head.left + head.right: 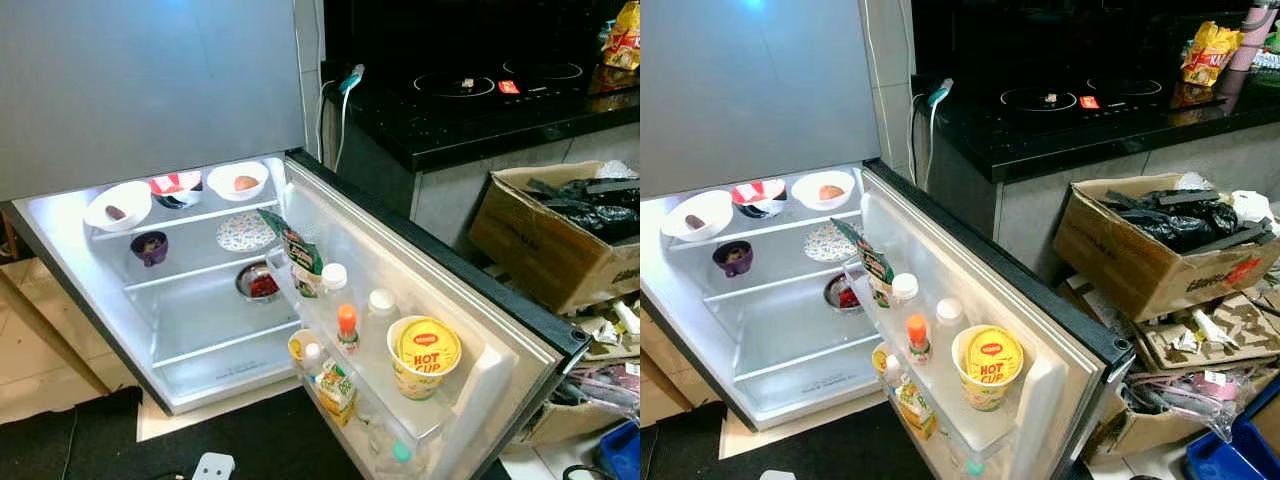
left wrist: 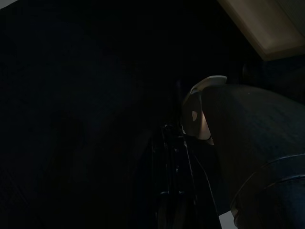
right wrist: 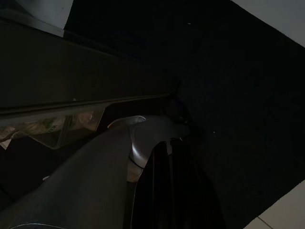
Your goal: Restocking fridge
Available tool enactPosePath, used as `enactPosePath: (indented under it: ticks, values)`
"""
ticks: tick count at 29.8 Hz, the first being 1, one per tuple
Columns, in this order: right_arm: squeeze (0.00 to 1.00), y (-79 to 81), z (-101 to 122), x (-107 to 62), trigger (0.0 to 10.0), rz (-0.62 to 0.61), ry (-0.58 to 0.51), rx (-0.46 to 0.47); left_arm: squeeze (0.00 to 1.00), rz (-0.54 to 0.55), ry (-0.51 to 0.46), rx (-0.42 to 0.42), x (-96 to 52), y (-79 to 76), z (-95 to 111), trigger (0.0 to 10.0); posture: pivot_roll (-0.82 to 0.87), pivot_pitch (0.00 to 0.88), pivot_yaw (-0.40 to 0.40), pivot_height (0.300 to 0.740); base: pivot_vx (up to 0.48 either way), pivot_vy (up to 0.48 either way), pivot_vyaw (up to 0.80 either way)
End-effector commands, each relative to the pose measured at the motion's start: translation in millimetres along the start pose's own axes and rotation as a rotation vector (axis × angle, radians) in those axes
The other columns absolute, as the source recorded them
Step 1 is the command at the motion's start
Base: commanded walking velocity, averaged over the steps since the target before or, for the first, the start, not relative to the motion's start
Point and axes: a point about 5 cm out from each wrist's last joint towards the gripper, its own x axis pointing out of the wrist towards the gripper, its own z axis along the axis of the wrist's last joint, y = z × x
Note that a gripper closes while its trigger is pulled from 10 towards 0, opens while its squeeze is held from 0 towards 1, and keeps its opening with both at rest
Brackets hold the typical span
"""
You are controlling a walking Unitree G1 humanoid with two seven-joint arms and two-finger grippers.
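Note:
The fridge [image 1: 190, 340] stands open and lit. Its top shelf holds white bowls [image 1: 118, 205] [image 1: 238, 181]. Lower shelves carry a purple cup [image 1: 149, 247], a patterned plate [image 1: 245, 232] and a steel bowl of red food [image 1: 258, 283]. The open door [image 1: 470, 300] swings out to the right. Its rack holds a yellow Hot Cup noodle tub [image 1: 424, 355], white-capped bottles [image 1: 334, 283] [image 1: 381, 308], an orange-capped bottle [image 1: 347, 328], a green snack packet [image 1: 297, 250] and a small carton [image 1: 337, 388]. My left gripper [image 2: 171, 143] and right gripper [image 3: 171, 152] hang low in dark shade beside my legs.
A black counter with an induction hob [image 1: 480, 85] stands right of the fridge, with a yellow snack bag [image 1: 1208, 50] on it. A cardboard box of black bags [image 1: 560, 235], flattened cartons and a blue crate [image 1: 1230, 455] crowd the floor on the right. A black mat [image 1: 150, 440] lies in front.

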Motion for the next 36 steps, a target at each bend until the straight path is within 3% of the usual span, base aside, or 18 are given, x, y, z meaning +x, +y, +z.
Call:
enactPosePath:
  ticks: [1, 16, 23, 36]
  values:
    - [0.0, 2.3, -2.4, 0.8, 10.0, 0.002, 0.005, -0.002, 0.0, -0.021, 0.058, 0.001, -0.5, -6.2, -13.9, 10.0, -0.06, 0.05, -0.006, 0.74, -0.281, 0.0, 0.0]
    - [0.0, 1.7, -1.7, 0.6, 10.0, 0.001, 0.002, 0.004, 0.0, -0.024, 0.062, 0.001, -0.4, -7.2, -14.7, 10.0, -0.07, 0.053, -0.005, 0.74, -0.343, 0.0, 0.0]
    - [0.0, 1.7, -1.9, 0.6, 10.0, 0.001, 0.001, 0.007, 0.0, -0.024, 0.061, 0.0, -0.4, -7.1, -14.5, 10.0, -0.07, 0.054, -0.005, 0.74, 0.0, 0.0, 0.0]
    - [0.0, 1.6, -1.3, 0.6, 10.0, 0.001, -0.001, 0.01, 0.0, -0.026, 0.059, -0.001, -0.2, -7.4, -14.1, 10.0, -0.07, 0.054, -0.005, 0.74, -0.229, 0.0, 0.0]
